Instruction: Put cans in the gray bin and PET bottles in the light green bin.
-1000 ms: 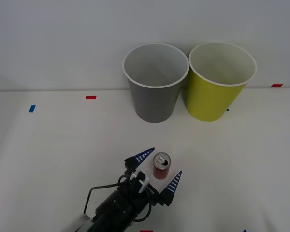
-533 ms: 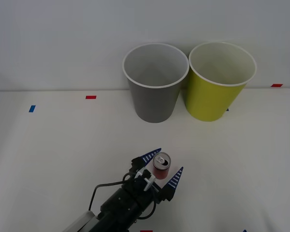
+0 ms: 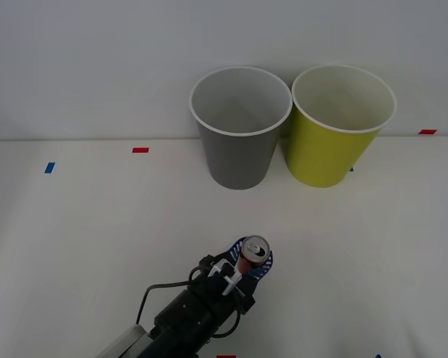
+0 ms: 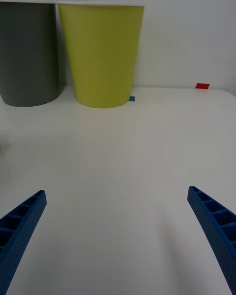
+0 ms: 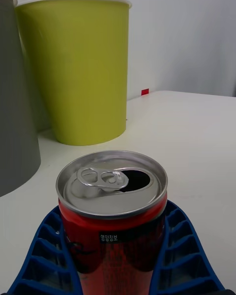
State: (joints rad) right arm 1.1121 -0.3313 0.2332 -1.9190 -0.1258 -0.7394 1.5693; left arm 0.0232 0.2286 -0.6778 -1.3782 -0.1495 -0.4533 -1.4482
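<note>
We see the left gripper [image 3: 252, 259] at the near middle of the white worktop [image 3: 75, 239], its blue ribbed fingers [image 5: 183, 255] closed snugly against both sides of the red can [image 3: 253, 254]. The can stands upright with its silver top and pull tab facing up, and its mouth looks already open. From the front view we cannot be sure whether its base rests on the worktop or sits just above it. Well beyond the can, at the far edge against the wall, the gray bin [image 3: 239, 127] stands on the left and the light green bin [image 3: 336, 127] just beside it on the right, both upright. The right gripper [image 4: 118, 236] hangs over bare worktop with its fingers spread wide apart and nothing between them.
</note>
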